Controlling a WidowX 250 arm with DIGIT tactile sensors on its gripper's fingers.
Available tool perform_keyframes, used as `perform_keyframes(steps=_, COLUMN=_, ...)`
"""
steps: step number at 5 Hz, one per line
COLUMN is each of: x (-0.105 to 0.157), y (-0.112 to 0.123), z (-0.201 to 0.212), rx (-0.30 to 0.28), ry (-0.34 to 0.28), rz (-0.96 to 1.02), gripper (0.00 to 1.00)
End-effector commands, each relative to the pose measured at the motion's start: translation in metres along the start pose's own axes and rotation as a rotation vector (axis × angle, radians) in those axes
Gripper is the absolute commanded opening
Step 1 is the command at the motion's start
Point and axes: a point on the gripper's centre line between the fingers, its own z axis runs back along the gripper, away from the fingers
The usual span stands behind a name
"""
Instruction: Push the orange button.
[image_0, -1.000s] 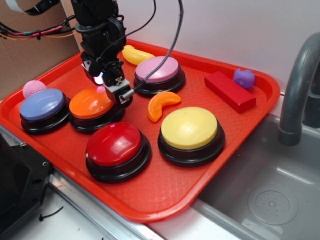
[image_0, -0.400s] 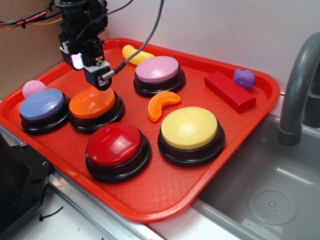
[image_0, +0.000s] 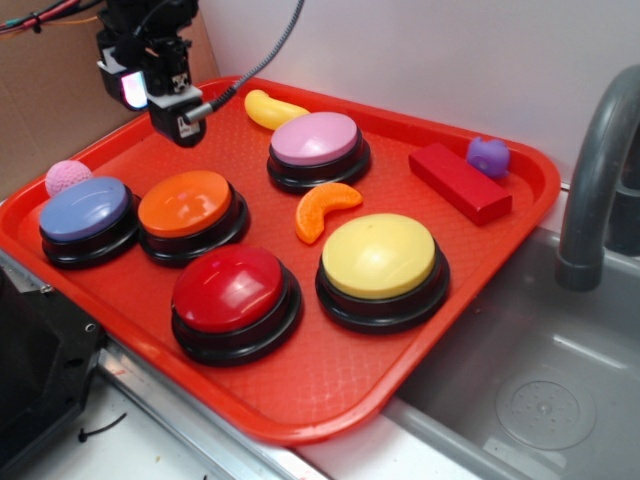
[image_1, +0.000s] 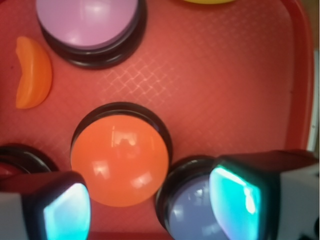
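Orange button (image_0: 184, 203) sits on red tray (image_0: 330, 395), left half, between blue button (image_0: 84, 209) and pink button (image_0: 316, 139), red button (image_0: 228, 287) just in front. End effector (image_0: 178, 128) hovers clear above, well off the dome; wrist view shows pads (image_1: 65, 207) apart, nothing held. To press well: centre over dome, descend straight, avoid blue button & orange slice toy (image_0: 323, 209).
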Motion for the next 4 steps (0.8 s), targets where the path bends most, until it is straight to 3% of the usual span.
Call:
perform_keyframes(steps=1, x=0.001, y=0.002, z=0.032, rx=0.076, ry=-0.060, rz=0.073, gripper=1.00)
perform_keyframes(steps=4, x=-0.016, y=-0.001, z=0.057, rx=0.018, ry=-0.165, rz=0.071, gripper=1.00)
